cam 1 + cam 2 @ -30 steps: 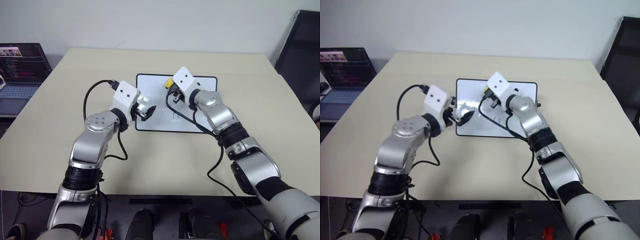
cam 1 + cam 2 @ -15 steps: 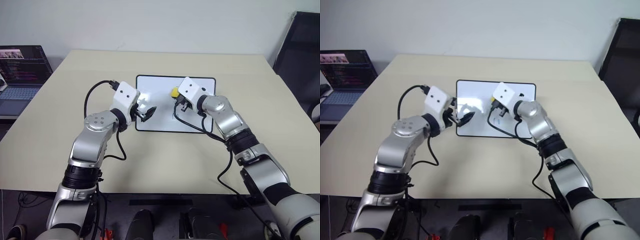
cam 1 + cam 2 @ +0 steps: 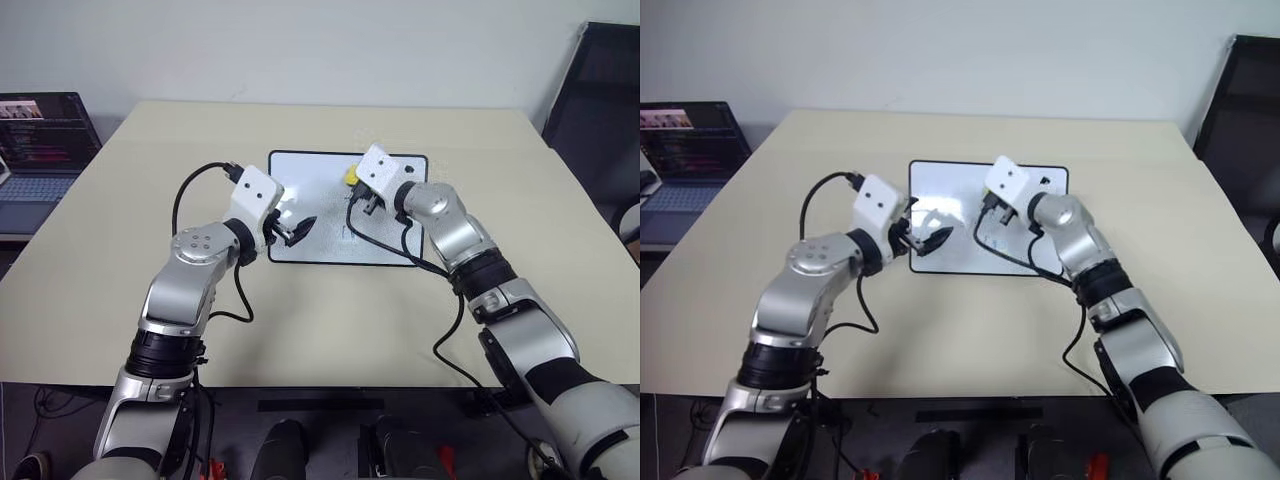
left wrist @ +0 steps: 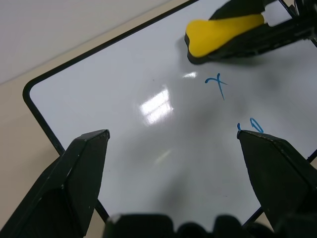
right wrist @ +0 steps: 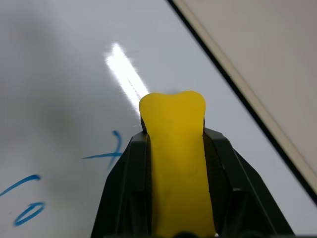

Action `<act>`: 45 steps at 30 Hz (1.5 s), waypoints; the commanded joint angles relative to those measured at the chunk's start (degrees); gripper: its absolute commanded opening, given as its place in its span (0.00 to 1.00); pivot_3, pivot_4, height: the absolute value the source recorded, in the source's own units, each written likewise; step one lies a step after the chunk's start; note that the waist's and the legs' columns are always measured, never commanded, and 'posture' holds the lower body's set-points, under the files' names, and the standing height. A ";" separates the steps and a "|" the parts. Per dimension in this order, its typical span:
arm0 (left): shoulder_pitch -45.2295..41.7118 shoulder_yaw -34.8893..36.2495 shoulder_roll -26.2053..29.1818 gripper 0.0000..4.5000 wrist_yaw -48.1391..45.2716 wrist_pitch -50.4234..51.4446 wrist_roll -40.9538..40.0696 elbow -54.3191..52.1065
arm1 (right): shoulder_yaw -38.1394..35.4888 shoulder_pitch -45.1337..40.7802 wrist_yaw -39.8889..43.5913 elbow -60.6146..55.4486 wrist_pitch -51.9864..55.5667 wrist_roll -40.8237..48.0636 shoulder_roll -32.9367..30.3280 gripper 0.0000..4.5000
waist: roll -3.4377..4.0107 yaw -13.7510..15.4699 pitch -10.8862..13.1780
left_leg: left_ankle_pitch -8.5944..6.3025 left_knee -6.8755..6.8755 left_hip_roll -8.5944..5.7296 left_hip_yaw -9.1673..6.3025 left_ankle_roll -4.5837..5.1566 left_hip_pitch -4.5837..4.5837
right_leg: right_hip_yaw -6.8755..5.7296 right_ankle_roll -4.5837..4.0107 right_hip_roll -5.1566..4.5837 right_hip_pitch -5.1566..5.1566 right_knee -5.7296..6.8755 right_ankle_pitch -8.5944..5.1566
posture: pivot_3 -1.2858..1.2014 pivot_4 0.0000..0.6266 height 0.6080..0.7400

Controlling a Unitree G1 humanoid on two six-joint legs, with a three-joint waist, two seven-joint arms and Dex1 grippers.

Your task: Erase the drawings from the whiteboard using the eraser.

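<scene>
On the beige table (image 3: 330,330) lies the whiteboard (image 3: 315,180), long side across the robot's front, within reach of both arms. Right gripper (image 5: 173,106) — fingers clamped tight on the sides of the eraser (image 5: 177,163), whose yellow back faces up and whose dark underside faces the board, so that the wiping face meets the glossy surface. The eraser (image 3: 352,177) sits over the far middle of the board, just beside the x-shaped mark (image 4: 216,83); whether its underside presses the board or hovers a hair above cannot be told.

Drawings (image 5: 69,178) — thin blue scribbles in a short column: the x nearest the eraser, then a "10"-like pair (image 4: 249,125) closer to the board's near edge. Both are unwiped, so the task is judged partly done at most, with the x as the likely next target.

Left gripper (image 4: 173,144) — fingers spread wide and empty, poised low over the board's left near corner. This posture is judged to serve as a brace, ready to stop the light board from sliding under the wiping strokes. A laptop (image 3: 45,135) stands off to the left, well apart.
</scene>
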 commanded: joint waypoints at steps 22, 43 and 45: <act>8.63 6.93 2.74 1.00 -4.94 -12.97 -4.96 -2.16 | -20.55 26.43 -3.41 -49.73 19.50 21.22 -0.36 0.23 | 0.01 -0.10 0.01 | -0.03 -0.08 0.03 -0.06 -0.02 -0.15 | -0.04 -0.02 -0.03 -0.08 -0.13 -0.05 | 0.52 0.24 1.00; 8.25 10.20 6.30 1.00 -12.57 -18.49 -10.33 8.58 | -14.78 37.90 -1.28 -55.58 19.71 25.01 -3.55 0.23 | -0.01 -0.23 0.01 | -0.02 -0.06 0.07 0.00 0.00 -0.06 | 0.00 0.24 0.07 -0.01 -0.23 -0.22 | 0.52 0.24 1.00; 7.04 9.48 6.14 1.00 -12.44 -18.13 -9.84 9.12 | -13.67 34.20 -2.33 -52.51 19.50 23.72 -2.87 0.23 | -0.01 -0.30 0.02 | -0.01 -0.04 0.05 0.02 0.00 -0.05 | 0.01 0.24 0.09 -0.01 -0.23 -0.21 | 0.52 0.24 1.00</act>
